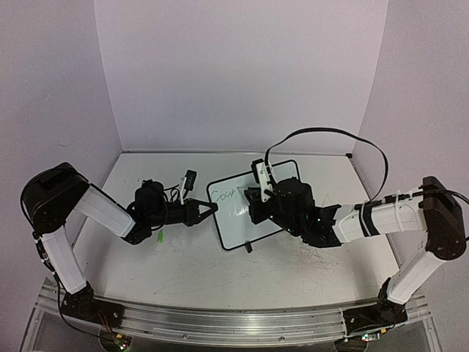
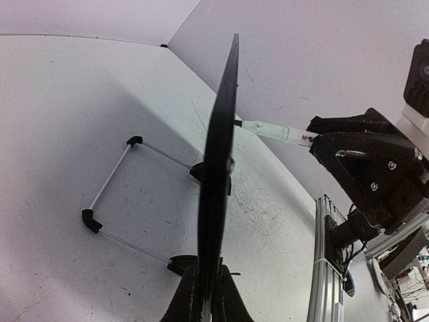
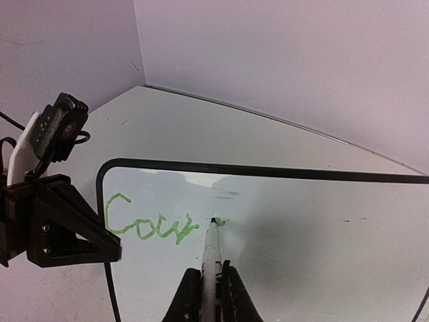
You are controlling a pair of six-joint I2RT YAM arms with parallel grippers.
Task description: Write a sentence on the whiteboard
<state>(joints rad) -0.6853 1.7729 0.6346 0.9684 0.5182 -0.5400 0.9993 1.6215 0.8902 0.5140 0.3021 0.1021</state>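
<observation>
Propped mid-tabletop (image 1: 183, 275) on a wire stand (image 2: 114, 194), between the two arms: the whiteboard (image 1: 238, 229). Clamped at its left edge by the left tool (image 1: 211, 210), pressed tight on the black frame. Pinched in the right tool (image 3: 209, 288), squeezed shut around it: a marker (image 3: 212, 245), tip touching the white face just right of the sentence (image 3: 149, 227). Green handwriting, reading "Cour" so far. Lying on the tabletop beside the left arm: a small green piece (image 1: 159, 237).

We read the sentence (image 3: 151, 228), green handwritten, as "Cour", upper left on whiteboard (image 3: 322, 268). Red print on marker (image 2: 268, 129) too small to read.
</observation>
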